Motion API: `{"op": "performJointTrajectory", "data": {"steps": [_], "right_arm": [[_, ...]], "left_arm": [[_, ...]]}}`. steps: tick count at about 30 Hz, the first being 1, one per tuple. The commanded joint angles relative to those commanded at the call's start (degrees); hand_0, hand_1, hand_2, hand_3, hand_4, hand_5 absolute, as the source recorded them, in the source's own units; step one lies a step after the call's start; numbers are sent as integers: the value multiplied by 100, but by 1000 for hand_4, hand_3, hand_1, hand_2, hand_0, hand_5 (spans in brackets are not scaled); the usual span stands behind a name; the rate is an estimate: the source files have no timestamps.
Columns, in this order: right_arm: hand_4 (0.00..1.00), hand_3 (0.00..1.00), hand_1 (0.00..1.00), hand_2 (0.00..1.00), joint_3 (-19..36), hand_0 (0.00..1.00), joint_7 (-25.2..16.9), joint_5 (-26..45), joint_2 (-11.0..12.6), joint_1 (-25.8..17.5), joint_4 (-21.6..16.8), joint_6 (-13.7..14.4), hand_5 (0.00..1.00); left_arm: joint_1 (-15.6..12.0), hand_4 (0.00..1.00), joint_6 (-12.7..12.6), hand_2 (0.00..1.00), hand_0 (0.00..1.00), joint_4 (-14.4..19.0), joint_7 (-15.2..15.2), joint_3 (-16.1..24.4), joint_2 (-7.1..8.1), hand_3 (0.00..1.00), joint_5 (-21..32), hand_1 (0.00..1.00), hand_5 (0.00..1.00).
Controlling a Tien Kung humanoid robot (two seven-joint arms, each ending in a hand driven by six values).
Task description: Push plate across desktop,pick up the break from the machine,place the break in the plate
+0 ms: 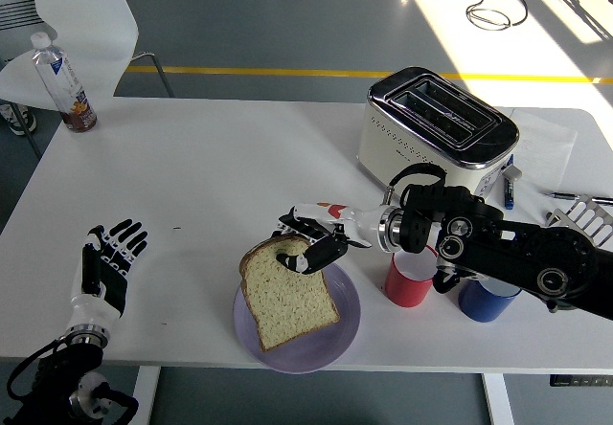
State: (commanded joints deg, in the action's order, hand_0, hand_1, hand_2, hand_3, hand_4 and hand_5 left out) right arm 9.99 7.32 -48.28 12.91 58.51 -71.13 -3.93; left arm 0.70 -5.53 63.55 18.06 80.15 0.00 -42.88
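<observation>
Now the right hand (308, 243) reaches in from the right side, low over the white table (211, 176), its fingers pinched on the top crust of a slice of bread (285, 294). Hanging from that grip, the bread tilts down toward the near edge and covers much of a lilac plate (345, 318) lying directly below the hand. Whether the lower edge of the bread touches the plate cannot be told.

Behind the hand, along its black forearm, stand two mugs partly hidden by the arm: a red mug (407, 284) just beside the wrist and a blue mug (484, 304) farther out along the arm. Beyond the hand, toward the far right of the table, sits a cream and chrome toaster (436, 136) with two empty slots on top. To the right of the toaster lie a pen (510, 188) and a metal rack (584, 216) near the table's edge.

Well apart from the right hand, at the near left corner, the left hand (107, 267) hovers just above the table with fingers spread and holding nothing. Far from both hands, at the table's far left corner, stands a bottle (63, 82), with a white chair (81, 13) behind it.
</observation>
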Motion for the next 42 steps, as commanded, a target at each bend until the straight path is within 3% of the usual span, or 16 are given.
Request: {"op": "performJointTrajectory", "data": {"steps": [3, 4, 9, 10, 15, 16, 21, 22, 27, 28, 33, 34, 39, 40, 42], "right_arm": [[363, 500, 467, 479, -54, 470, -159, -156, -75, -25, 63, 89, 2], [422, 525, 506, 514, -66, 514, -192, -190, -84, -27, 74, 100, 37], [422, 525, 506, 514, -160, 514, -362, -441, -104, -66, 153, 43, 37], [473, 546, 553, 536, -199, 556, -384, -523, -96, -79, 170, 10, 75], [473, 546, 553, 536, -301, 556, -435, -782, -96, -121, 262, -4, 75], [491, 554, 561, 545, -325, 563, -443, -821, -108, -131, 306, 21, 79], [491, 554, 561, 545, -344, 563, -481, -920, -156, -151, 436, 98, 79], [501, 569, 565, 565, -341, 568, -488, -932, -164, -153, 454, 106, 73], [501, 569, 565, 565, -312, 568, -539, -1040, -190, -158, 532, 105, 73], [573, 696, 642, 660, -310, 629, -546, -1066, -189, -163, 546, 90, 97], [573, 696, 642, 660, -314, 629, -573, -1200, -178, -197, 631, -19, 97], [608, 791, 759, 808, -311, 745, -580, -1221, -178, -205, 645, -30, 101], [608, 791, 759, 808, -275, 745, -606, -1319, -187, -223, 696, -27, 101], [635, 837, 836, 908, -264, 830, -617, -1339, -189, -228, 706, -15, 103], [635, 837, 836, 908, -249, 830, -636, -1361, -194, -233, 718, 1, 103]], "left_arm": [[6, 401, 2, 661, 764, 2, 0, -11, 0, 525, 0, 662, 899], [10, 408, 3, 686, 767, 4, -1, -14, 0, 566, 0, 678, 904], [19, 408, 3, 686, 767, 12, -2, -17, 0, 566, 1, 678, 904], [17, 423, 2, 709, 770, 12, -2, -13, 0, 604, 4, 689, 912], [9, 423, 0, 709, 770, 18, 0, 1, 0, 604, 5, 689, 912], [10, 443, -1, 749, 776, 19, 0, 0, 0, 673, 7, 725, 926], [14, 443, 2, 749, 776, 25, 2, -18, 0, 673, 6, 725, 926], [14, 290, 3, 770, 787, 25, 3, -23, 0, 664, 7, 742, 998], [18, 290, 1, 770, 787, 34, 5, -21, 0, 664, 8, 742, 998], [17, 290, 2, 789, 799, 36, 6, -19, 0, 703, 9, 760, 998], [9, 290, -2, 789, 799, 38, 9, -14, 0, 703, 17, 760, 998], [5, 291, -3, 803, 805, 38, 10, -15, 0, 723, 19, 771, 998], [2, 291, -3, 803, 805, 36, 14, -34, 0, 723, 24, 771, 998], [3, 293, -2, 807, 810, 36, 13, -43, 0, 738, 24, 780, 998], [1, 293, -1, 807, 810, 34, 13, -52, 0, 738, 24, 780, 998]]}}
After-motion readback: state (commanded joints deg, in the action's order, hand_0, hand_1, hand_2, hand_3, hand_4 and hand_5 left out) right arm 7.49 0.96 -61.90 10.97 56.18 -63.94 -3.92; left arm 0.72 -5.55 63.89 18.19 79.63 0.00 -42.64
